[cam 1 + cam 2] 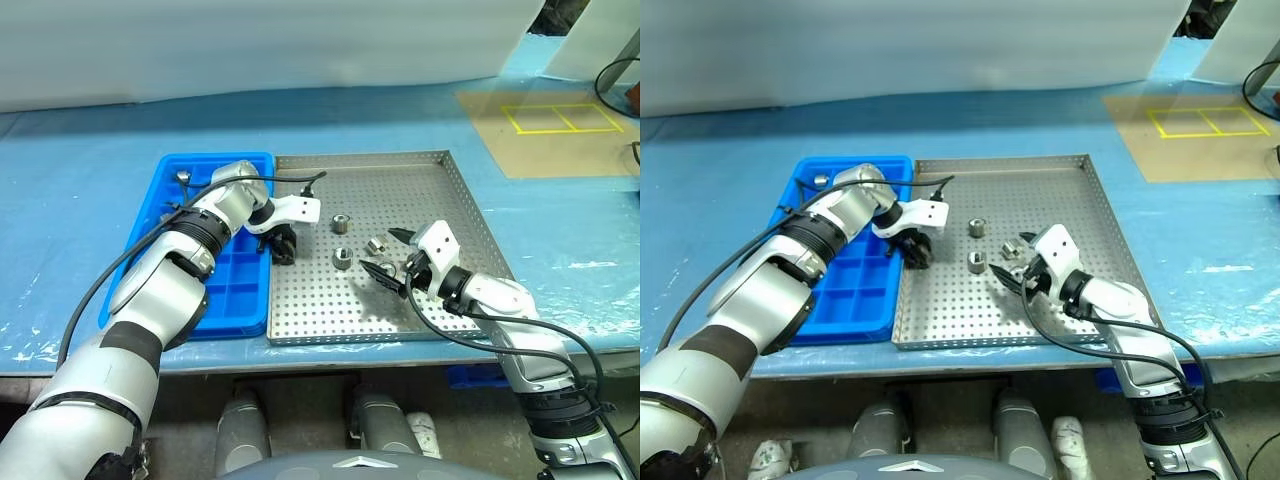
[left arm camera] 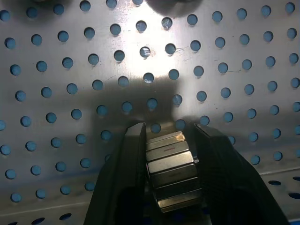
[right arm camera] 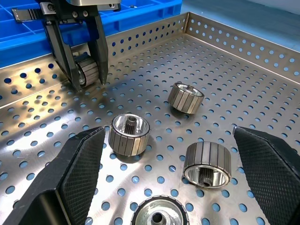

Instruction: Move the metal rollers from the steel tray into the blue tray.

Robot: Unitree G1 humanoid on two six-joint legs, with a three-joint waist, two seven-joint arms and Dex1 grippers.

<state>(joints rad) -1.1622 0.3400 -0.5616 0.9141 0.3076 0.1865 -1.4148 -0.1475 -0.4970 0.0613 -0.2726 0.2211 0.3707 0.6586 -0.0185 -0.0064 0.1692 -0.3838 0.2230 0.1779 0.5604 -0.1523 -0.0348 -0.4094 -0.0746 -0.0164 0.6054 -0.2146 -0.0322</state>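
My left gripper (image 1: 283, 248) points down at the left side of the steel tray (image 1: 420, 190), close to the blue tray (image 1: 240, 290), and is shut on one metal roller (image 2: 171, 168) turned on its side. Several more metal rollers lie loose mid-tray, among them one (image 1: 341, 221) further back and one (image 1: 342, 257) nearer the front. My right gripper (image 1: 390, 253) hangs open just right of them, its fingers (image 3: 79, 159) spread wide on either side of two rollers (image 3: 129, 135) (image 3: 206, 164) without touching. In a far-left compartment of the blue tray sits one small metal piece (image 1: 184, 178).
Both trays lie side by side on a blue-covered table near its front edge. A brown board with a yellow taped rectangle (image 1: 560, 120) lies at the back right. White sheeting (image 1: 250, 50) closes off the back. A black cable (image 1: 615, 80) loops at the far right.
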